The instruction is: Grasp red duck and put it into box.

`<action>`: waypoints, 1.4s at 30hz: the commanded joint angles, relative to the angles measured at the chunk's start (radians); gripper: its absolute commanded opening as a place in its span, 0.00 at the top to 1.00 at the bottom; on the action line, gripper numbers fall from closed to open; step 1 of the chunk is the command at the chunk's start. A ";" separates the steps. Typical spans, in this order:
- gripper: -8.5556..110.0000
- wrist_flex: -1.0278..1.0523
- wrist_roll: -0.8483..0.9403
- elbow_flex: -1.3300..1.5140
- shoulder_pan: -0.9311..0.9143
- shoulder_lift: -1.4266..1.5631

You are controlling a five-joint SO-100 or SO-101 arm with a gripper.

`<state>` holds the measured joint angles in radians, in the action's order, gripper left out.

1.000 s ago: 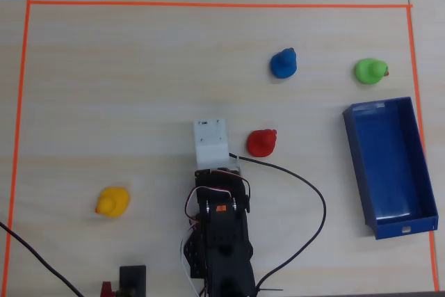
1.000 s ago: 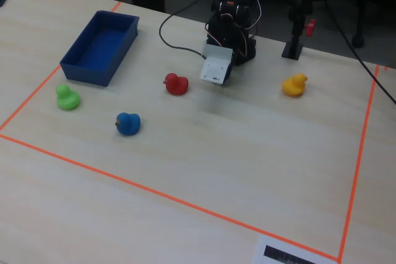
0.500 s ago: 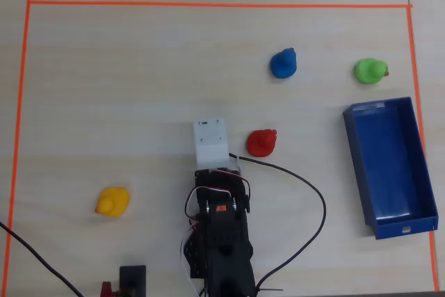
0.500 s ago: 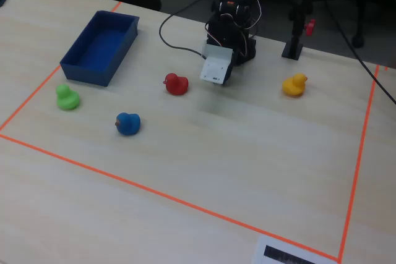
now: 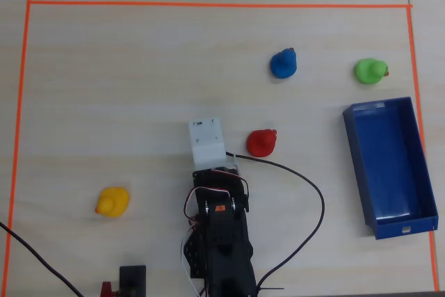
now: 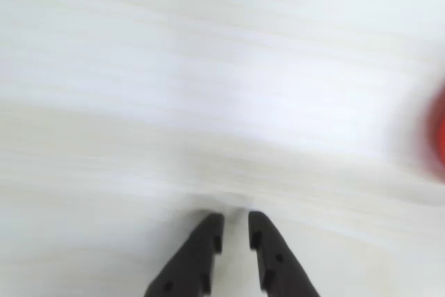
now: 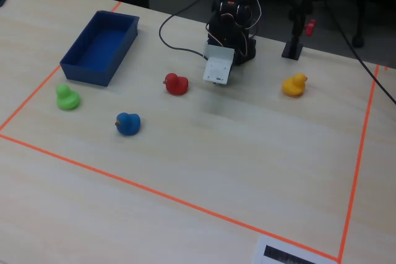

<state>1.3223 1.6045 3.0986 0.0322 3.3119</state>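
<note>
The red duck (image 5: 262,142) stands on the pale wooden table just right of my wrist in the overhead view, and just left of it in the fixed view (image 7: 176,83). In the wrist view it is only a red blur at the right edge (image 6: 438,130). My gripper (image 6: 235,216) shows two black fingers nearly together with a narrow gap, empty, above bare table. In the overhead view the fingers are hidden under the white wrist housing (image 5: 208,142). The dark blue box (image 5: 357,168) lies at the right, empty, well apart from the duck; in the fixed view (image 7: 125,47) it lies at the far left.
A blue duck (image 5: 284,64) and a green duck (image 5: 369,71) stand beyond the red one, near the box. A yellow duck (image 5: 112,202) stands on the arm's other side. A black cable (image 5: 316,193) loops between arm and box. Orange tape (image 5: 208,5) borders the work area.
</note>
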 commanded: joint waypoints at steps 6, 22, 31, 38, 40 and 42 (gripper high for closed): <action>0.93 -0.443 0.012 -0.054 -0.089 -0.207; 0.80 -1.126 -0.199 -0.491 -0.411 -0.779; 0.73 -1.167 -0.097 -0.417 -0.621 -0.894; 0.72 -1.120 -0.006 -0.305 -0.655 -0.882; 0.72 -1.098 -0.002 -0.291 -0.652 -0.871; 0.72 -1.065 -0.002 -0.285 -0.646 -0.856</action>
<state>0.2270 1.5999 2.8179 -0.6090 2.4191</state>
